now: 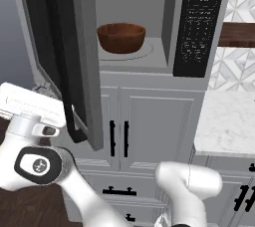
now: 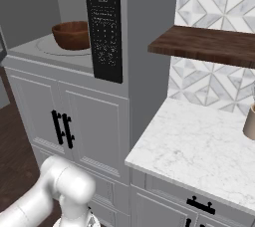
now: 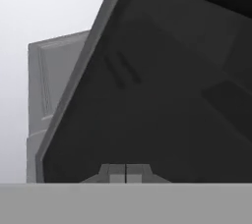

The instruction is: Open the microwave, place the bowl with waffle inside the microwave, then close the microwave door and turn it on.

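The jaws stand pressed together with nothing between them, and the gripper (image 3: 126,173) points straight at the dark tinted window of the microwave door (image 3: 162,90), very close to it; whether the tips actually touch the glass cannot be told. In the left base view the white hand sits low on the left, just beside the outer face of the door (image 1: 60,56), which hangs swung out to the left with its black vertical handle (image 1: 62,61) facing the robot. Beyond the door the microwave (image 1: 149,47) stands open above the grey panelled cabinet (image 1: 149,121), and the reddish-brown bowl (image 1: 121,37) already rests on the round turntable (image 1: 144,52) in the light grey cavity, towards the left of the black keypad panel (image 1: 199,22). The waffle is not discernible from here; the bowl's rim hides its inside. So the step in hand appears to be closing the door. To do it well, the closed fingers should push flat against the door's outer face, out near the handle edge far from the hinge, and follow the door's arc to the right and away from the robot rather than driving straight ahead, so that the tips do not slide off the glass. The push should carry through until the door seats flush against the frame, keeping the wrist clear of the handle, before the hand goes to the keypad (image 2: 103,27).
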{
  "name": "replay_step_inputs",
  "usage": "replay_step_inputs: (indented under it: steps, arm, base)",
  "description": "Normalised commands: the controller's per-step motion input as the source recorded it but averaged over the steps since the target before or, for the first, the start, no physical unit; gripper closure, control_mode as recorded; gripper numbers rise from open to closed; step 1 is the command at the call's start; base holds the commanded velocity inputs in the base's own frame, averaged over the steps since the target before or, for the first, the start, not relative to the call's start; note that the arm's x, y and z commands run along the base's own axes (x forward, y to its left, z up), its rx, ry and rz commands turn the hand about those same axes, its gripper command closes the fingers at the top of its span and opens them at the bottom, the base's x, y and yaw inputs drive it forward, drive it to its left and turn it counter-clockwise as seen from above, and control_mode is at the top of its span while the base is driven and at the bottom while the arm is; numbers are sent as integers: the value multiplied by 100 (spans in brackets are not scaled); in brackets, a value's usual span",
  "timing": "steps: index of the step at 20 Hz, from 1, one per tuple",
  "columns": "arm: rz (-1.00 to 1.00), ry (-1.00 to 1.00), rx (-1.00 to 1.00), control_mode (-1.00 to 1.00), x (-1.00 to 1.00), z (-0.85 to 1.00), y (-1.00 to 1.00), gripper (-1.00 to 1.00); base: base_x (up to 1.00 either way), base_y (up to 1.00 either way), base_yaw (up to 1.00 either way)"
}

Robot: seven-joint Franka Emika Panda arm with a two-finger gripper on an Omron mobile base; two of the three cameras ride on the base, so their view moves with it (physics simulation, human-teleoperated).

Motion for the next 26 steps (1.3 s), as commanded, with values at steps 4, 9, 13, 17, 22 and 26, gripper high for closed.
replay_step_inputs:
  steps: [4,9,13,17,22,26]
  arm:
    - [23,37,54,-100,-5,36,-84,100]
    - [26,47,52,-100,18,22,-71,100]
    - [22,43,51,-100,48,41,-79,100]
    - [17,33,39,-100,88,33,-93,100]
    - [2,22,9,-100,100,-17,-100,100]
    - [0,4,6,-100,100,-36,-100,100]
  base:
    - [0,0,0]
    - [0,0,0]
    - [0,0,0]
    - [0,0,0]
    - [0,0,0]
    - [0,0,0]
